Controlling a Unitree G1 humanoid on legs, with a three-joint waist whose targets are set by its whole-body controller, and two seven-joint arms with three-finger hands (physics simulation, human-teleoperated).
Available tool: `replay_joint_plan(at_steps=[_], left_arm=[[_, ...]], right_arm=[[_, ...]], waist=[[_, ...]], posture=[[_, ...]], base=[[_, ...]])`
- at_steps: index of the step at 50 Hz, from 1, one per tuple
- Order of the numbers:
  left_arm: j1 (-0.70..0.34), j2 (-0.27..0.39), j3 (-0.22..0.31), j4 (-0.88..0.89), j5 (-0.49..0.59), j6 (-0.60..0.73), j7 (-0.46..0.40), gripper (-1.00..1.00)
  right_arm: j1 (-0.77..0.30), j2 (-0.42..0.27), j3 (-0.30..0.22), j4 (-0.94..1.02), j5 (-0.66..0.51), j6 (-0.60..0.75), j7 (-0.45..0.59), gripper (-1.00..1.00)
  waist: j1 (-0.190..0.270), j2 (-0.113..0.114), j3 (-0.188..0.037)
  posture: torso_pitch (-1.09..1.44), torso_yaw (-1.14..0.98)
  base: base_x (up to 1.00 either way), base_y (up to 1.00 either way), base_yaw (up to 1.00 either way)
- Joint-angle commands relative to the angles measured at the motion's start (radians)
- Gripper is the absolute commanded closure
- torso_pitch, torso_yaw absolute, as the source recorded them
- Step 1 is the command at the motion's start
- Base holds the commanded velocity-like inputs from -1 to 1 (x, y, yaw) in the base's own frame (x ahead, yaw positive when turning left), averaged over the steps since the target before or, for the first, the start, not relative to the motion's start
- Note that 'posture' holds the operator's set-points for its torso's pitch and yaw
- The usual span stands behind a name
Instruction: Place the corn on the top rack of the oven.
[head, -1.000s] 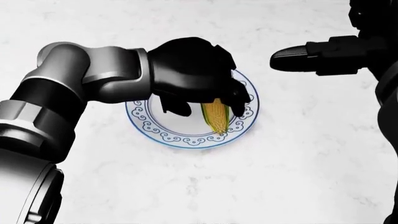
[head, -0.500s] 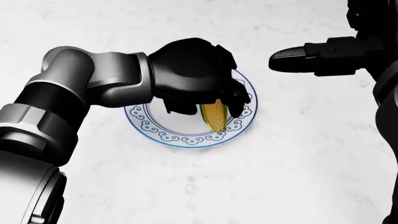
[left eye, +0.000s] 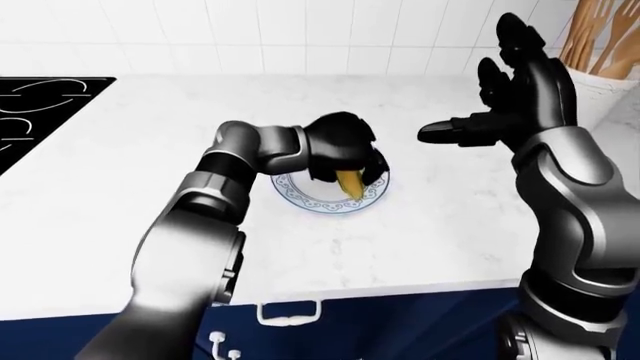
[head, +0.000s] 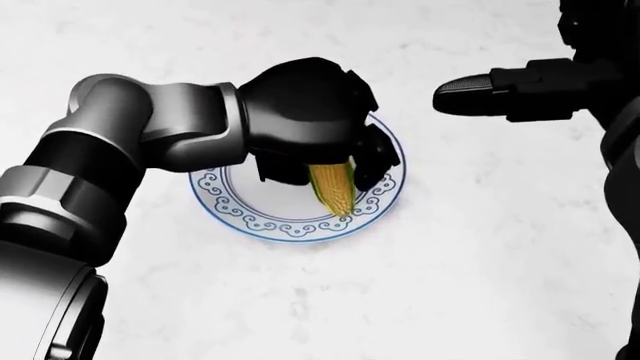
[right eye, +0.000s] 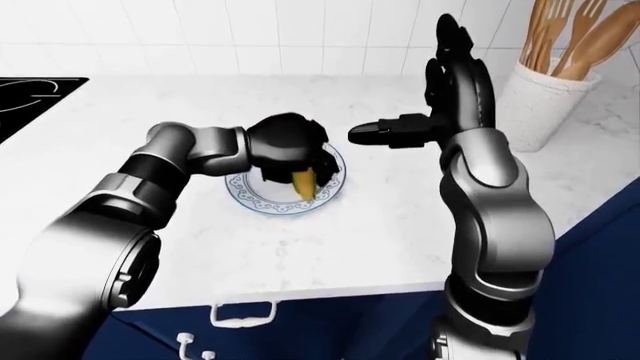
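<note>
Corn (head: 333, 191) is what we have to move, and it sits over the blue-patterned plate (head: 240, 212) on the white marble counter (head: 450, 285), its upper end hidden under our left hand (head: 305, 124). The fingers (head: 375, 161) of that hand are curled down round the cob, one on each side of it in the head view, so we judge the grip closed on the upper half; whether the tip has left the plate we cannot tell. Our right hand (left eye: 515, 90) is raised well apart to the right with fingers spread and nothing in it.

We expect the cob to be stiff and fairly light, but round and kernel-ridged, so it may roll or pivot between the fingers. Held near one end, the free lower half could swing; a hold nearer the middle would steady it. The plate looks breakable and may slide on the smooth counter if dragged. The oven is not in view.
</note>
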Motion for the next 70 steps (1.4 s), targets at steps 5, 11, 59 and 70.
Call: replay_joint_plan(at_steps=[5,11,59,70], left_arm=[[-0.053,0.024,0.028,-0.020,-0.049,-0.002,-0.037,0.49],[-0.071,0.034,0.041,-0.020,-0.094,-0.006,-0.069,0.56],[-0.143,0.126,0.057,-0.038,-0.251,-0.046,-0.212,0.68],[-0.135,0.131,0.057,-0.036,-0.254,-0.043,-0.213,0.69]], right_arm=[[-0.027,-0.011,-0.010,-0.029,-0.005,-0.029,-0.002,-1.00],[-0.032,-0.012,-0.011,-0.031,-0.004,-0.022,-0.002,-1.00],[-0.020,0.013,0.020,-0.017,-0.073,0.009,0.053,-1.00],[-0.015,0.019,0.026,-0.002,-0.091,-0.003,0.064,-1.00]], waist=[[0.003,-0.004,-0.026],[0.005,-0.003,-0.024],[0.002,0.006,-0.032],[0.015,0.035,-0.024]], posture=[[0.00,0.00],[0.00,0.00],[0.00,0.00],[0.00,0.00]], base=[[0.00,0.00,0.00],[0.00,0.00,0.00],[-0.07,0.00,0.00],[-0.26,0.00,0.00]])
